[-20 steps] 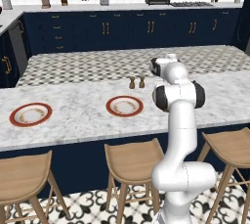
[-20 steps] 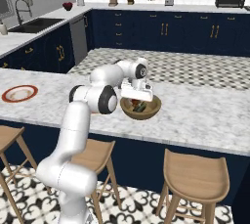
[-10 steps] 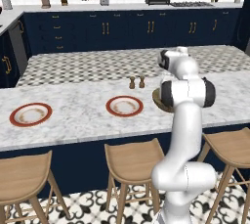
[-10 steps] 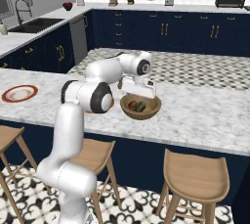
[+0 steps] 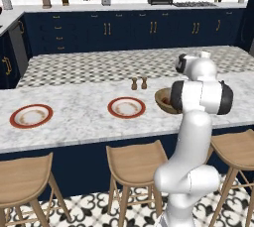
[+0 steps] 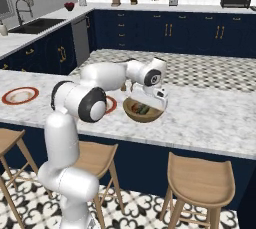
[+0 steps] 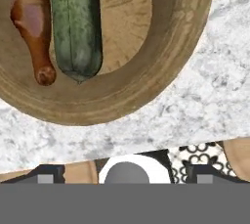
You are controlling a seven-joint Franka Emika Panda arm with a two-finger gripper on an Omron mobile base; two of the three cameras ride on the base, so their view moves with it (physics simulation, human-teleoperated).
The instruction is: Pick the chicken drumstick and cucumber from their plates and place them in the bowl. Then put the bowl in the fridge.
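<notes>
Bowl [image 7: 161, 66]: round, light-brown wood, deep; stands on the white marble counter [image 5: 79, 117] of the island, near its front edge. In the left base view the bowl [image 5: 162, 101] is partly hidden behind the white arm; in the right base view [image 6: 143, 113] it sits just below the hand.

Cucumber [image 7: 75, 22]: dark green, oblong; lies inside the bowl, on its floor. Also visible as a green patch in the bowl in the right base view [image 6: 144, 109].

Chicken drumstick [image 7: 31, 27]: reddish-brown; lies inside the bowl, touching or just beside the cucumber, its narrow end toward the bowl wall.

Gripper [image 7: 125, 176]: jaws spread wide, both dark tips apart at the bottom of the hand view, holding nothing; poised above the bowl's near rim and the counter edge. In the right base view the gripper [image 6: 152, 102] hangs over the bowl.

Plates: two, red rim, beige centre. One [image 5: 127, 107] just left of the bowl; the other [image 5: 31, 115] well apart, farther left along the same counter.

Shakers [image 5: 139, 83]: two small brown ones, behind the nearer plate.

Stools [image 5: 134, 161]: wooden, below the counter front.
</notes>
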